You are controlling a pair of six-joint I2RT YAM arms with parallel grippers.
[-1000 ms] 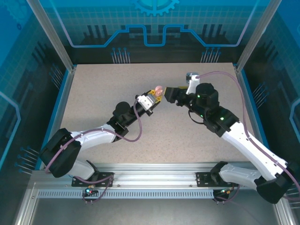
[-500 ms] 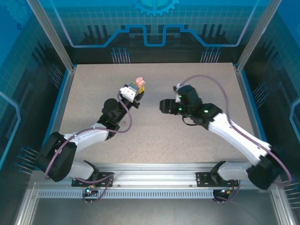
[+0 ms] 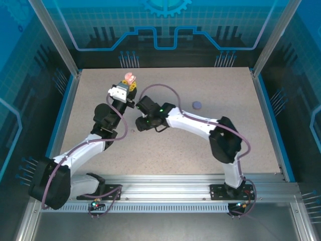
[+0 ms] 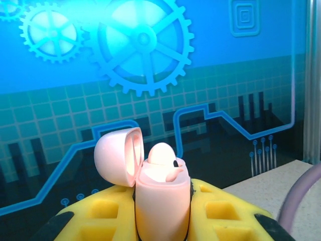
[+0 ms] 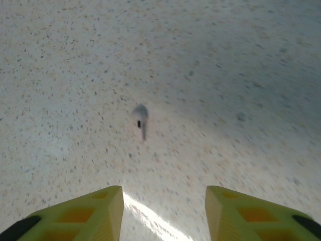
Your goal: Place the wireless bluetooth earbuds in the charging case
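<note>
Earbud point(image 5: 141, 118): loose, just ahead of right claw point(image 5: 163, 196)
Right claw: spread wide, empty
Left claw point(image 4: 163, 213): clamped on open pink case point(image 4: 161, 183)
Risk: off-centre pinch probably flicks the earbud away

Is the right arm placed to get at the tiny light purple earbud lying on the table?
Probably yes. The tiny light purple earbud lies alone on the bare speckled table, just ahead of the right gripper, whose jaws stand apart; nothing lies between.
</note>
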